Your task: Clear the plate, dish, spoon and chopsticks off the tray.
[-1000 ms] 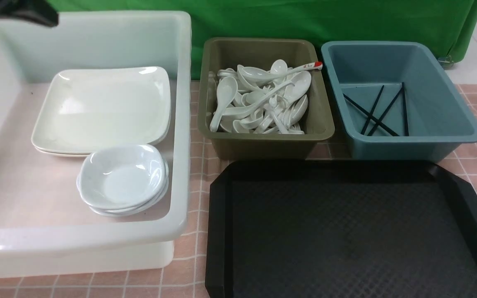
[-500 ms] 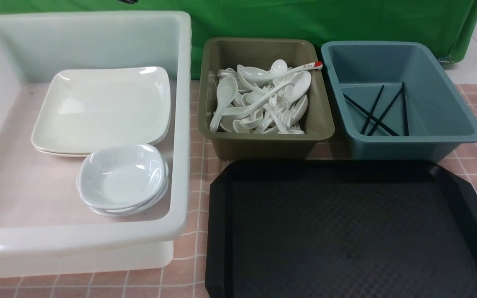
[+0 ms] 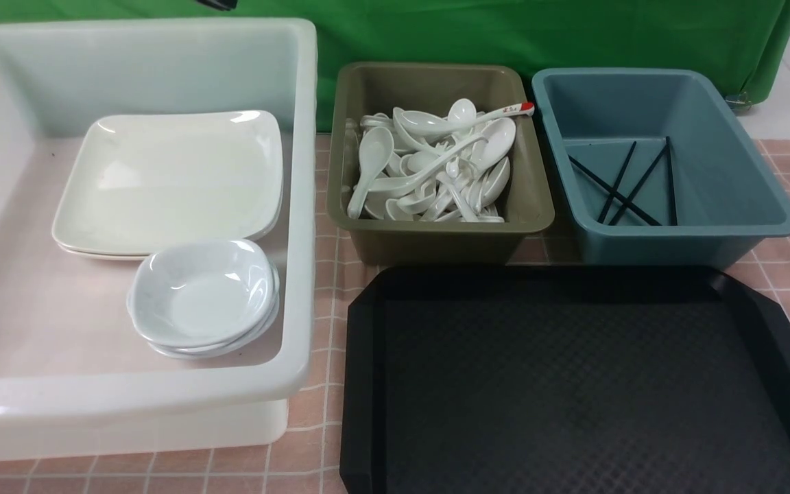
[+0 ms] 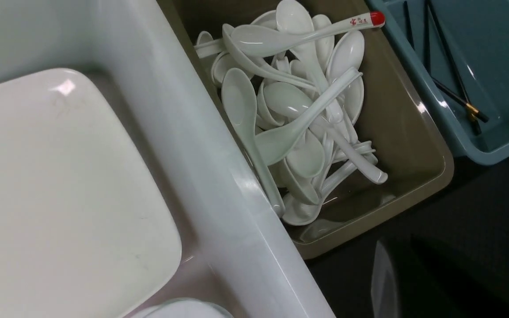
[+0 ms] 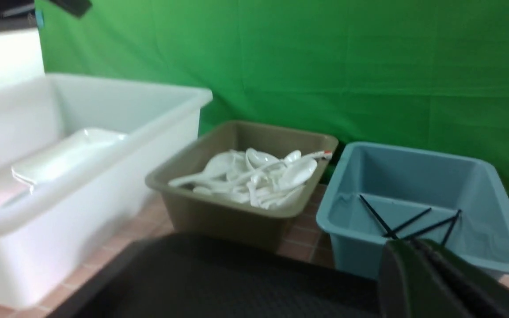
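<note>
The tray lies bare just before the olive tub and blue tub; both my grippers are closed and empty, clear of the tub rims.

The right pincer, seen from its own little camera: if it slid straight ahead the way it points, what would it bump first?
Probably the blue tub holding the black chopsticks. The shut right pincer hovers over the black tray, aimed at the tub's near wall or just over its rim; depth is hard to judge.
</note>
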You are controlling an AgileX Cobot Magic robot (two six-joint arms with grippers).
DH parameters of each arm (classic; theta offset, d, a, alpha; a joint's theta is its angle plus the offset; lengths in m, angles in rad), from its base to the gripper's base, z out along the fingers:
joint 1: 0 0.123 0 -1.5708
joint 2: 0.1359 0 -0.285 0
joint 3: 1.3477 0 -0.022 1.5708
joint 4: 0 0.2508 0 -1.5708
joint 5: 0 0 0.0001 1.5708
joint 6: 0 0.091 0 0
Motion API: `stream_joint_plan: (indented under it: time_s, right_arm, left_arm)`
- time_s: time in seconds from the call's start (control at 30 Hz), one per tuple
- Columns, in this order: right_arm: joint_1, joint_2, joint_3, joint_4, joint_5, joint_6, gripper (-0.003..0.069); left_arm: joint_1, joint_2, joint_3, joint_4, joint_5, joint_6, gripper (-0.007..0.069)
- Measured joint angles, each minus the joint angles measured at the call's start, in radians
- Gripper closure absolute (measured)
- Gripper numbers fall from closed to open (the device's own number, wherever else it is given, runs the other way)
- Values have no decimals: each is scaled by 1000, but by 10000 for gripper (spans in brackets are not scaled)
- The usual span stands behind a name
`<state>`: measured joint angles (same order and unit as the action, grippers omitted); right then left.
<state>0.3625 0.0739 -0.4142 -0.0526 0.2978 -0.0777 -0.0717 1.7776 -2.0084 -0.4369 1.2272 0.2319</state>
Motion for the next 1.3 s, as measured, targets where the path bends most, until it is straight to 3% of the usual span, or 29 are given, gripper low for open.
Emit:
stream_joint_plan:
  time_s: [0.2, 0.37, 1.03, 1.3]
  right_arm:
    - [0, 1, 3, 42, 44, -92, 629]
    - [0, 2, 3, 93, 51, -92, 629]
    - [0, 8, 47, 98, 8, -92, 615]
    - [-108, -33, 276, 100, -104, -91, 597]
  left_arm:
    - [0, 0, 0, 14, -1, 18, 627]
    - [0, 0, 0, 22, -1, 23, 627]
    - [0, 0, 0, 31, -1, 19, 627]
    - [0, 0, 0, 46, -1, 22, 627]
